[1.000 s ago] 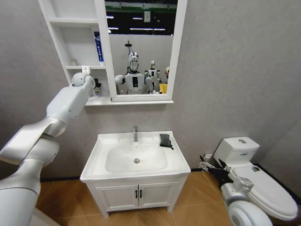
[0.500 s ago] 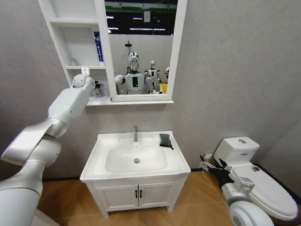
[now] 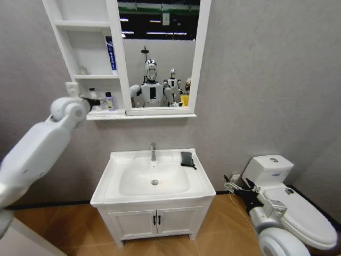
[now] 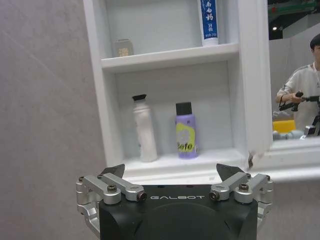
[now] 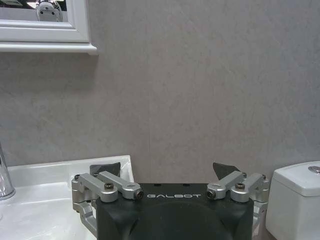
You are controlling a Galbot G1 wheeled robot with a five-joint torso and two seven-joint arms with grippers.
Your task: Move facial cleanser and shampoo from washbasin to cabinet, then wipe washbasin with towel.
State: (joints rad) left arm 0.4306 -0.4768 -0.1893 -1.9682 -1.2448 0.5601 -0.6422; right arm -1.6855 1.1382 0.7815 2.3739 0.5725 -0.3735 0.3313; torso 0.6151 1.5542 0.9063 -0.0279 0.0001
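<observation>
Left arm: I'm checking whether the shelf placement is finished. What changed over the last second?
The left gripper drew back from the cabinet shelf, fingers open and empty, uncovering the white bottle and purple bottle standing there. The towel on the washbasin rim and the low right gripper stayed put.

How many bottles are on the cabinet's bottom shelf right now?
2. A white bottle stands left and a purple bottle right, upright and apart, on the cabinet's lowest shelf, ahead of the open left gripper. None visible behind them.
</observation>
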